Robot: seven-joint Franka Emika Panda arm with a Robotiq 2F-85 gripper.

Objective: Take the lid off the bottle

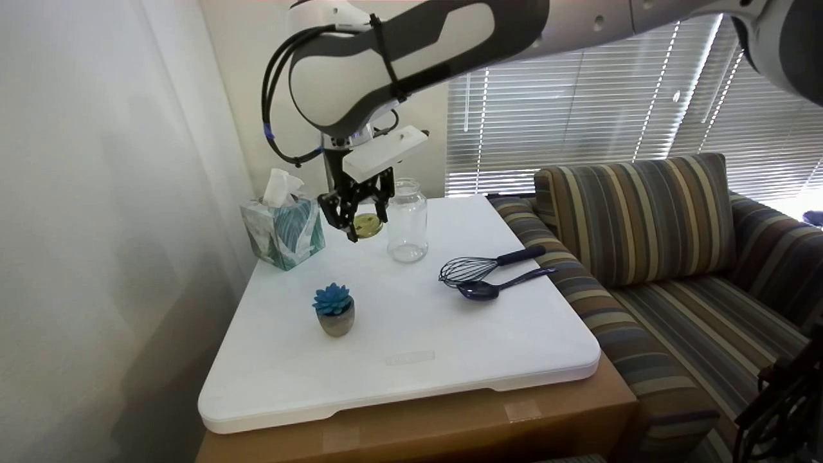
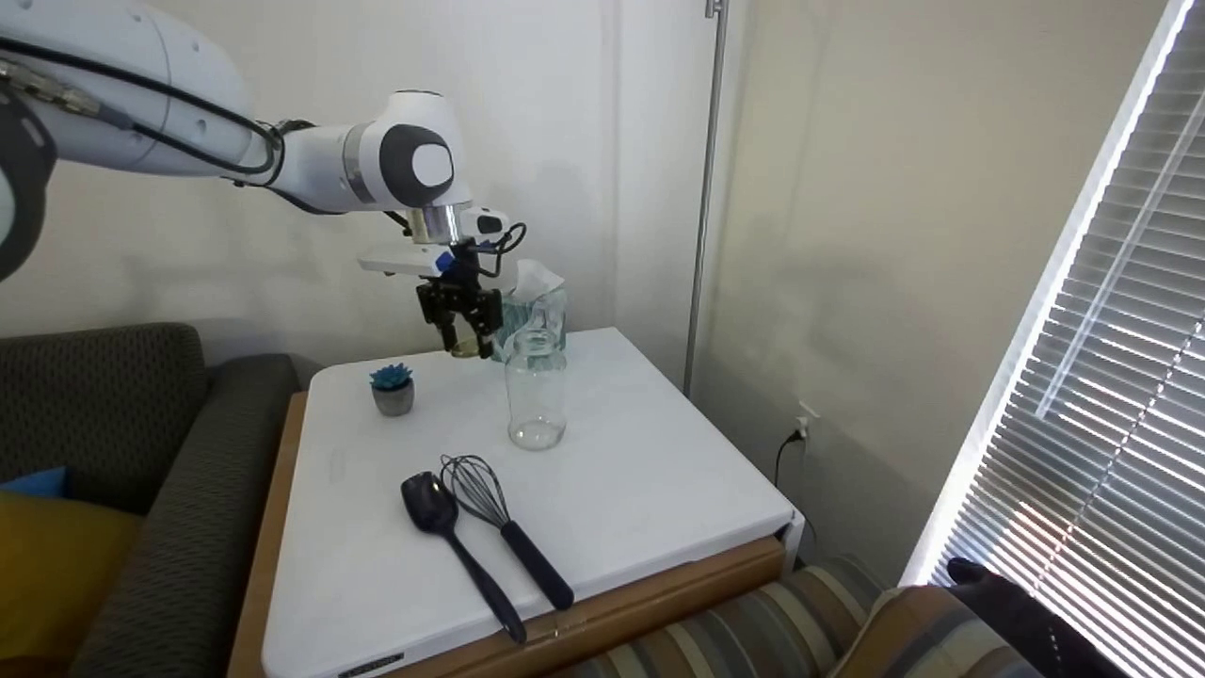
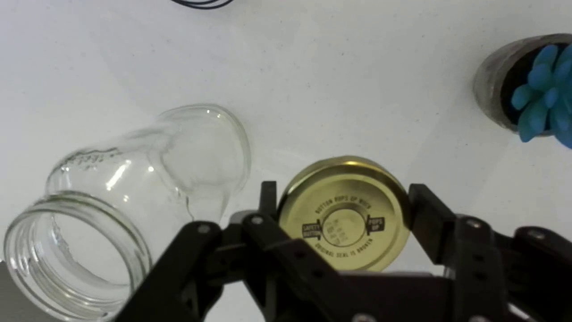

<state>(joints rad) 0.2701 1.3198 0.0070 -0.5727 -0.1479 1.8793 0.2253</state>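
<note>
The black two-fingered gripper (image 3: 344, 197) held the round gold metal lid (image 3: 344, 226) by opposite sides of its rim, a grip across the full width that left the printed face bare and probably guarded against tipping. The lid hung above the smooth white rectangular table (image 1: 270, 379), apart from the clear cylindrical glass bottle (image 2: 537, 405), on its side towards the edge along the plain pale wall (image 1: 128, 161). The bottle stood upright, mouth uncovered, well in from every edge, which likely gave the gripper room to come down over it. The main step therefore looked done; setting the lid down might be all that remained. By the wall-side edge, near one corner, sat the teal-and-white cardboard tissue box (image 1: 286, 238), and towards that edge's opposite corner stood the blue succulent in a round grey pot (image 1: 335, 314), both presumably there to leave working room. The dark wire whisk (image 2: 518, 539) and the dark glossy plastic spoon (image 2: 440, 515) lay side by side at the edge beside the striped fabric armchair (image 1: 694, 315), handles pointing outwards over it, perhaps out of the way.
</note>
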